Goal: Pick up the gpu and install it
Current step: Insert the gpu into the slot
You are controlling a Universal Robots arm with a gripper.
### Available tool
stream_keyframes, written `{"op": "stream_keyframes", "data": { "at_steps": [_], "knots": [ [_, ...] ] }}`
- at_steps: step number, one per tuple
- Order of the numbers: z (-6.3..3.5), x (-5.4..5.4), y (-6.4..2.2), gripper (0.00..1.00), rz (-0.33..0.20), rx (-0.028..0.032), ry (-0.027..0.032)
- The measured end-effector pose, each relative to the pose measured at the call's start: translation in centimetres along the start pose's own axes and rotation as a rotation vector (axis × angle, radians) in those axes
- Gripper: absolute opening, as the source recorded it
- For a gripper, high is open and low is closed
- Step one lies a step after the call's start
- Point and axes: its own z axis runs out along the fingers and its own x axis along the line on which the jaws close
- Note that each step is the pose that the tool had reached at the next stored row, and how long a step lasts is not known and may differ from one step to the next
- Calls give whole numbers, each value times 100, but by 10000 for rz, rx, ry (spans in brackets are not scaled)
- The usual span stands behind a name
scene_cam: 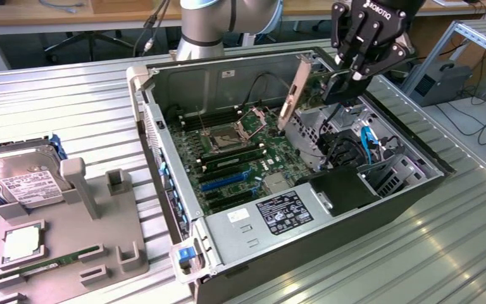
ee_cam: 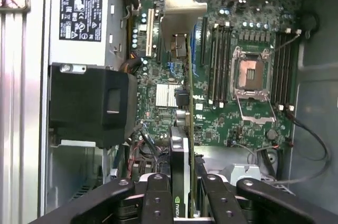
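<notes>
Card clamped in the gripper over the open computer case

The gripper [scene_cam: 354, 71] [ee_cam: 185, 189] is clenched on the gpu [scene_cam: 341, 92] [ee_cam: 180, 150], one dark finger [ee_cam: 158, 197] on each flat side, and the card is held on edge above the computer case [scene_cam: 165, 171], toward its far right in the exterior view. The card's silver bracket [scene_cam: 295, 95] [ee_cam: 182, 10] slants down over the green motherboard [scene_cam: 235, 158] [ee_cam: 227, 123], beside the empty CPU socket [ee_cam: 248, 73]. The card hangs well above the board. The labelled power supply [scene_cam: 268, 214] sits at the near end of the case. Well apart on the exterior view's left, a grey fixture [scene_cam: 99, 221] holds a hard drive [scene_cam: 23, 180] and a green RAM stick [scene_cam: 45, 266].
</notes>
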Motion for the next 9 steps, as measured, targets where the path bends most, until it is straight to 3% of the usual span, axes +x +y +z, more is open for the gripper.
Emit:
{"op": "stream_keyframes", "data": {
  "at_steps": [2, 6, 9],
  "knots": [
    [4, 0, 0, 27, 424, 7, -11],
    [12, -2, 61, 27, 657, 12, -21],
    [36, -9, 243, 27, 712, 13, -22]
  ]
}}
